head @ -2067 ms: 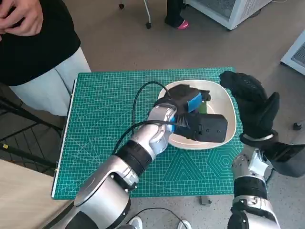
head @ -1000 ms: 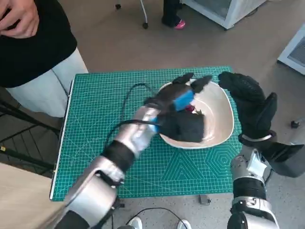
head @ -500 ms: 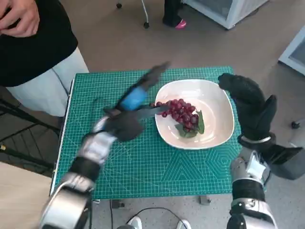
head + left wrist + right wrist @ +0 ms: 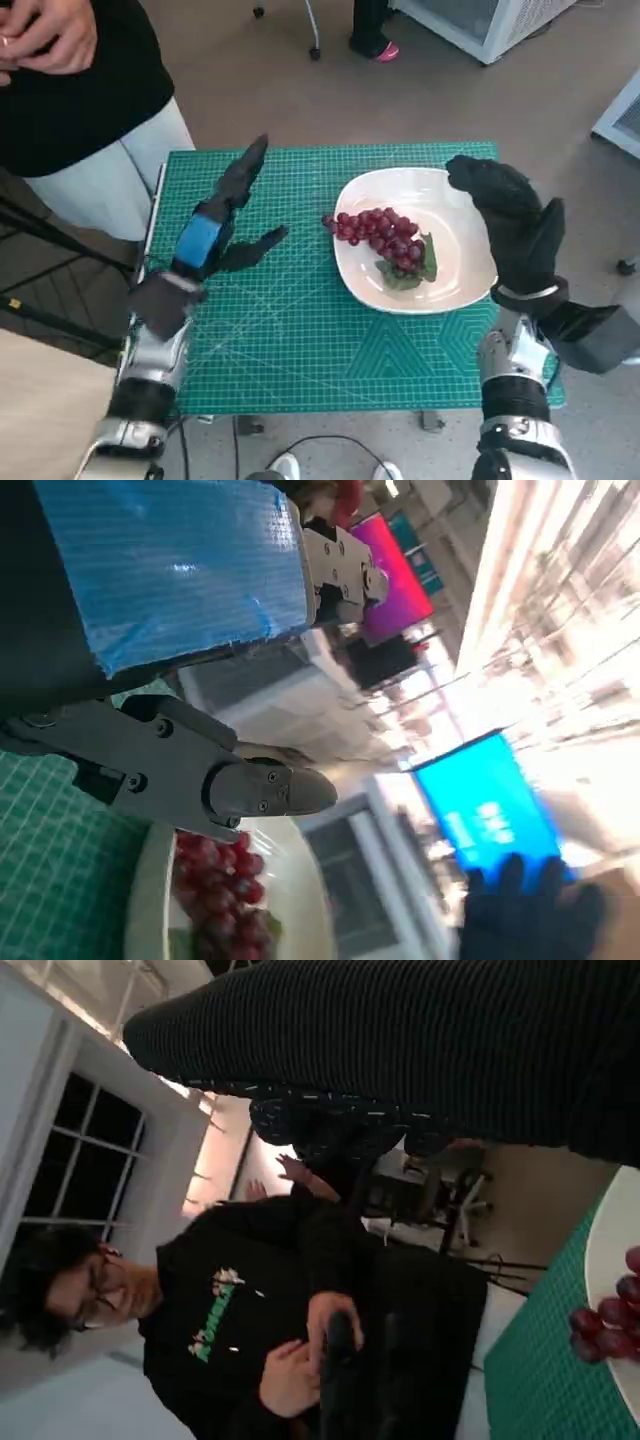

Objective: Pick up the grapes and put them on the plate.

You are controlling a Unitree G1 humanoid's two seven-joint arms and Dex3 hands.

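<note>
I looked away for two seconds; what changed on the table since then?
The left hand let go of the grapes and drew back off the plate toward the mat's left side, fingers now spread and holding nothing. The grapes lie on the plate, uncovered. The right hand stayed raised by the plate's right edge.

The grapes (image 4: 379,238) lie on the white plate (image 4: 456,208), with green leaves beside them. My left hand (image 4: 215,230) hangs over the green mat (image 4: 300,330), well apart from the plate, fingers spread and empty. My gloved right hand (image 4: 510,222) is raised at the plate's far edge, holding nothing
</note>
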